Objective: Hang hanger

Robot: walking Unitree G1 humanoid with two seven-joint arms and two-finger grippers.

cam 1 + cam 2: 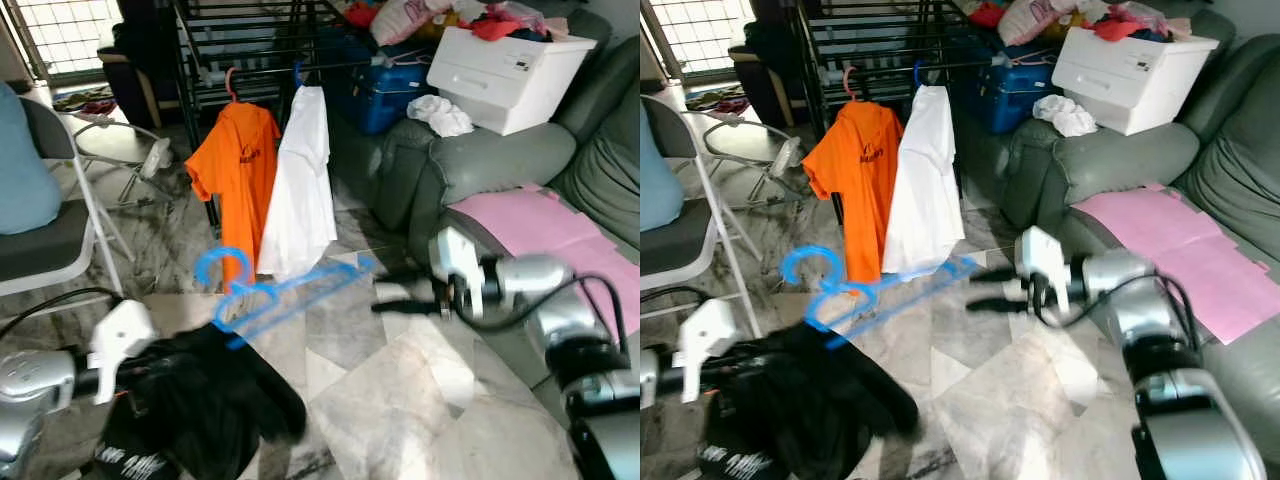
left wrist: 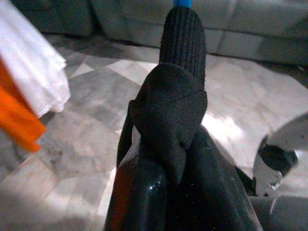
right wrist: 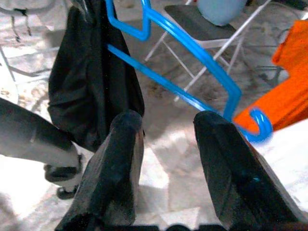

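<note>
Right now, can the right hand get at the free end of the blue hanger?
Probably yes. The right hand is open, apart from the blue hanger, whose free end points toward it with nothing between.

My left claw (image 1: 150, 375) is low at my left, clamped on black cloth, while my right claw (image 1: 385, 298) reaches forward, fingers apart.

Head eyes look down, sharing floor (image 1: 400, 380); wrist cameras sit close.
</note>
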